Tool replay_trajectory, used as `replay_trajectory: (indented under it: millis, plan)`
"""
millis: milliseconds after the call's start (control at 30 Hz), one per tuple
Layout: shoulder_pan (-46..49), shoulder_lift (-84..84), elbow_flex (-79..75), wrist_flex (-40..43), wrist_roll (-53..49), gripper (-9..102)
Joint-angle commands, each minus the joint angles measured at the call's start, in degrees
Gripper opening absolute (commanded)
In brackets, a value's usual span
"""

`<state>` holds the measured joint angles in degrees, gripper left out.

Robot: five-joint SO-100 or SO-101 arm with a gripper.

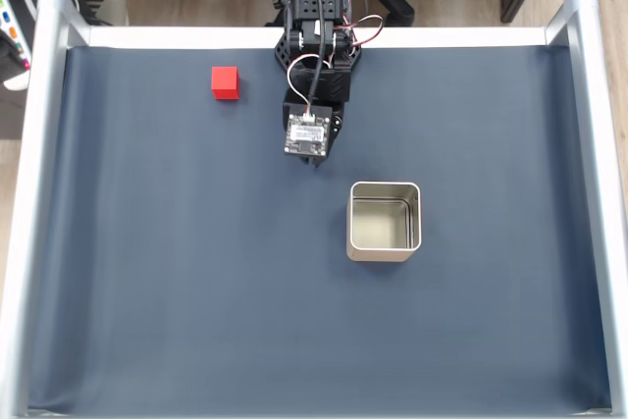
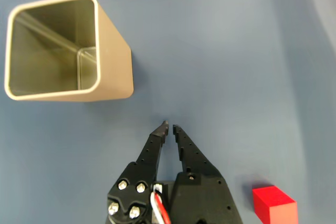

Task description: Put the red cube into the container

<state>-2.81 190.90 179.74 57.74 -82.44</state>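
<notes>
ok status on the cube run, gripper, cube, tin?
Gripper near shut, holding nothing, above the mat. Red cube untouched, apart from the arm. Container upright, holds nothing. Nothing between them.

Sticker on the arm's camera block [image 1: 306, 132]: a small white sticker with dark print on it, but the print is too tiny and blurry to read in the fixed view.
Red cube [image 1: 225, 82]: plain sides, no letters or numbers.
Container [image 2: 113, 51]: bare metal walls, no name or mark.
Gripper [image 2: 169, 126]: black plastic with screws, no words on it.
Readable words anywhere: none.
</notes>
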Motion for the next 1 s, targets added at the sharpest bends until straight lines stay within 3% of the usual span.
replay_trajectory:
  millis: [0, 133, 333, 633, 833, 967]
  plan:
    - [1.14, -0.70, -0.62, -6.15, 2.02, 0]
    - [2.72, -4.04, -3.52, -13.27, 4.75, 0]
    - [5.80, -14.59, -12.39, -12.57, 2.90, 0]
    - [16.08, -31.46, -31.82, -1.49, 3.16, 0]
    - [28.74, -41.84, -42.71, 9.49, 1.14, 0]
    - [38.50, -44.65, -44.30, 12.57, 0.09, 1]
